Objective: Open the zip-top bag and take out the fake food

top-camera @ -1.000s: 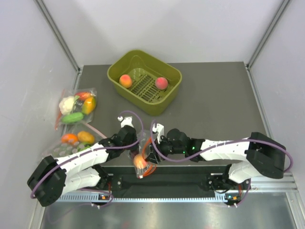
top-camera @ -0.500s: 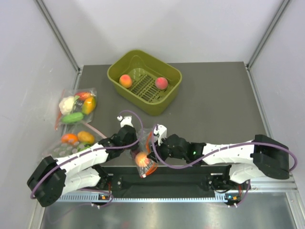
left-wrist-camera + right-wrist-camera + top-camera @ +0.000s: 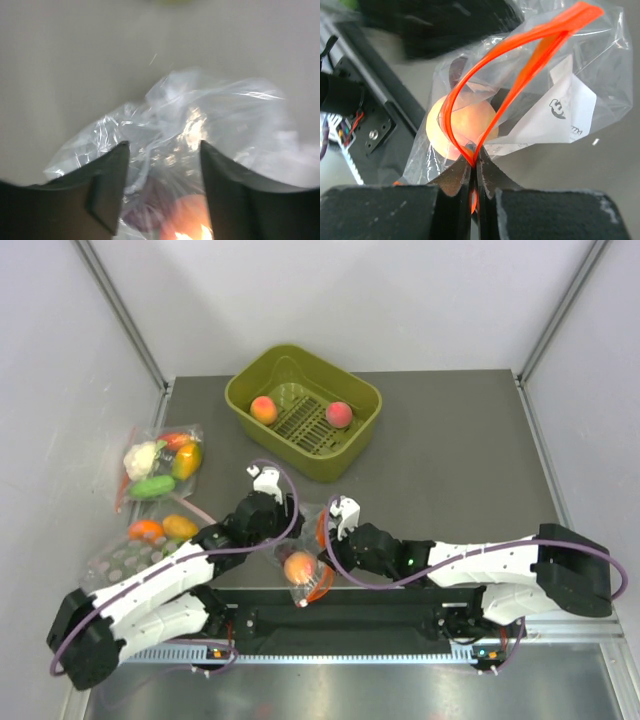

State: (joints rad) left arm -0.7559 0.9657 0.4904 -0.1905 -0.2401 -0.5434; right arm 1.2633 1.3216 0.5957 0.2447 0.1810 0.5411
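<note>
The zip-top bag [image 3: 305,575] is clear and crinkly with an orange-red zip strip [image 3: 520,65], whose mouth gapes open in the right wrist view. One peach-like fake food [image 3: 462,127] sits inside it [image 3: 298,566]. My right gripper [image 3: 475,162] is shut on the middle of the zip strip. My left gripper [image 3: 162,150] stands open just above the bag [image 3: 200,130], its fingers either side of crumpled plastic, gripping nothing. Two more peaches [image 3: 263,409] [image 3: 339,414] lie in the olive-green basket [image 3: 250,385].
Two other clear bags of fake vegetables lie at the left edge: one with cauliflower and cucumber [image 3: 158,465], one with orange pieces [image 3: 160,532]. The black mounting rail [image 3: 340,620] runs just below the bag. Grey walls enclose the table.
My left gripper has let go of the bag, opened and pulled back up-left. My right gripper has closed on the zip strip. The bag with its peach has shifted slightly up the picture.
</note>
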